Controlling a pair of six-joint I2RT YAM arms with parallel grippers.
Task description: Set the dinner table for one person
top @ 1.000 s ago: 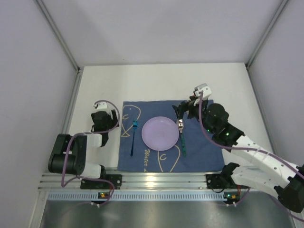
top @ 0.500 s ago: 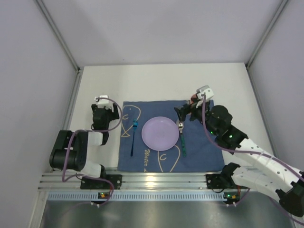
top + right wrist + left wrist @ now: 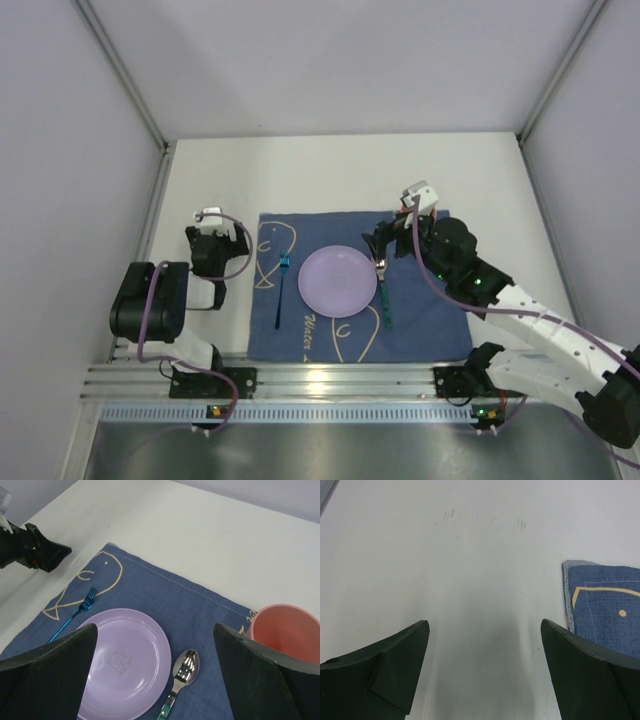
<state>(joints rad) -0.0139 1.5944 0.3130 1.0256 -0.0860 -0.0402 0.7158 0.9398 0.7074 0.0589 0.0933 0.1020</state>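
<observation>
Robot test cell in a lab, not a home. Flat matte white counter is boxed in by plain pale grey panel walls on slim aluminium corner posts. A ribbed aluminium rail along the near edge carries two bolted black-and-white robot arms. One homely item: a dark blue cloth mat with pale fish outlines, staged centre.

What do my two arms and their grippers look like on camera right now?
Both arms are built alike: the left arm and right arm have chunky black joints and white links, each trailed by a mauve cable. A small white block tops each wrist. Green lights glow on the right arm. The left gripper and right gripper have dark, matte, wedge-shaped fingers.
</observation>
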